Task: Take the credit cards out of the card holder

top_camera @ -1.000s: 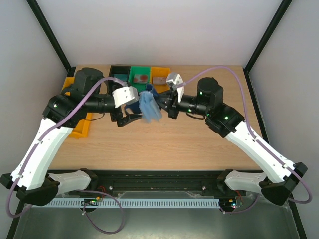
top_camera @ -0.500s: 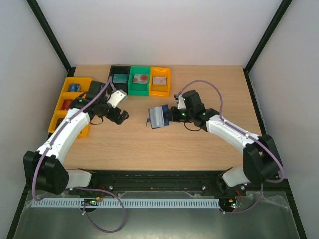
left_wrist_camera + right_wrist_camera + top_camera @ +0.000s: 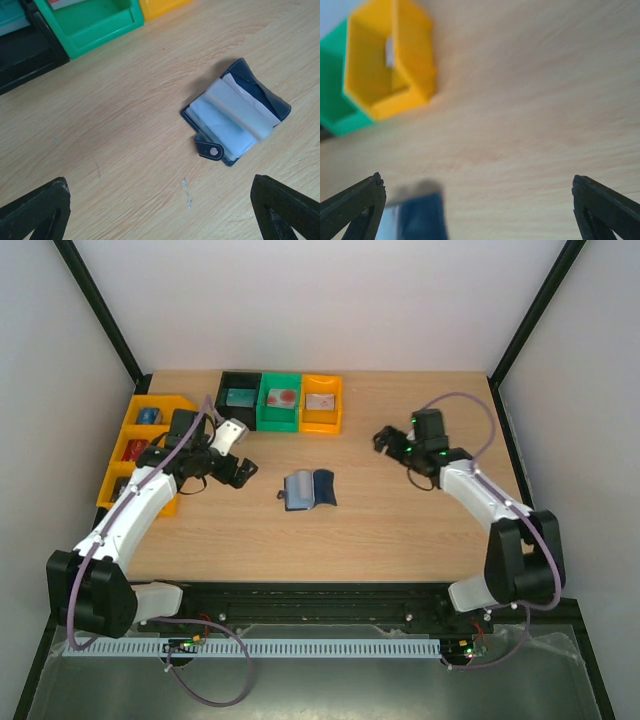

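Observation:
The card holder lies open on the table's middle, dark navy with pale blue-grey pockets facing up, its snap tab toward the left. In the left wrist view the card holder sits ahead and right of my left gripper, which is open and empty. My right gripper is open, well to the holder's right; its view shows the holder blurred at lower left. Flat credit cards lie in the back bins: teal, reddish, grey. Whether any card sits in the pockets I cannot tell.
Black, green and orange bins stand in a row at the back. A yellow divided tray with small blue and red items lies at the far left, beside the left arm.
The right gripper opened and let go of the card holder, which now lies flat on the table. The right arm pulled back to the right. The left arm moved down and back to the left.

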